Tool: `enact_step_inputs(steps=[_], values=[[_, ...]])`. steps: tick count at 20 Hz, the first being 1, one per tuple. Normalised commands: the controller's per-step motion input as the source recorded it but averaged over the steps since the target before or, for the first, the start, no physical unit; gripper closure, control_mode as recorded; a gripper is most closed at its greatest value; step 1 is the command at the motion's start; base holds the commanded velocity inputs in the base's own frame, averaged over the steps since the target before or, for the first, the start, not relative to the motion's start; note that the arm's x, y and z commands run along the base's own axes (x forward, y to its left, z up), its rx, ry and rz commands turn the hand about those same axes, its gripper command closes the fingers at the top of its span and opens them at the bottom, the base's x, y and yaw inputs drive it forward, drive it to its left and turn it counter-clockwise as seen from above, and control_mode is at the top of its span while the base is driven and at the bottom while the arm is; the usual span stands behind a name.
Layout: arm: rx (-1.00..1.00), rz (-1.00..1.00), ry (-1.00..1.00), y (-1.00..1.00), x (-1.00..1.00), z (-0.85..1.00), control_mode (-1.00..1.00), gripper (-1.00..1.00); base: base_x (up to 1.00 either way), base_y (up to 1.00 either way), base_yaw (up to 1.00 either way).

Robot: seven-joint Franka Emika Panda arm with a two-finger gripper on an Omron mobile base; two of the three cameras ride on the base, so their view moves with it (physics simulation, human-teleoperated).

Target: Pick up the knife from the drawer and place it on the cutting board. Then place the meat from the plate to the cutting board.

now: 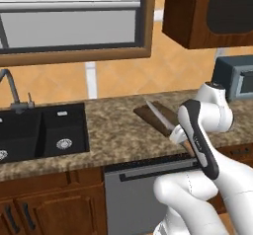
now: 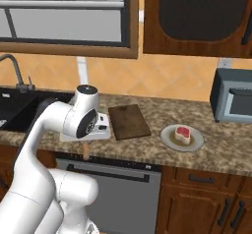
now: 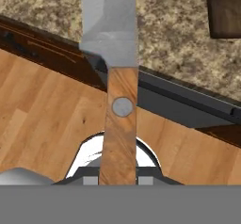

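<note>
My gripper is shut on the knife, which has a brown wooden handle with a round rivet and a broad grey blade. The blade reaches over the front edge of the granite counter. In the left base view the knife slants up and left from the gripper, in front of the dark brown cutting board. The cutting board lies bare, just right of the gripper. The meat sits on a grey plate to the board's right. The drawer is under the counter, right of the dishwasher.
A black sink with a faucet is at the left. A microwave stands at the right end of the counter. A grey dishwasher front is under the counter, with brown cabinet doors beside it.
</note>
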Motion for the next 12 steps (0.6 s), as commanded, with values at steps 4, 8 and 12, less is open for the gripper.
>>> enact_step_inputs(steps=[4,8,12], values=[[0.00,0.00,0.00,0.00,0.00,0.00,1.00,1.00,0.09,-0.70,0.00],[0.00,0.00,0.00,0.00,0.00,0.00,1.00,1.00,0.26,-0.44,0.00],[0.00,0.00,0.00,0.00,0.00,0.00,1.00,1.00,0.43,-0.06,0.00]])
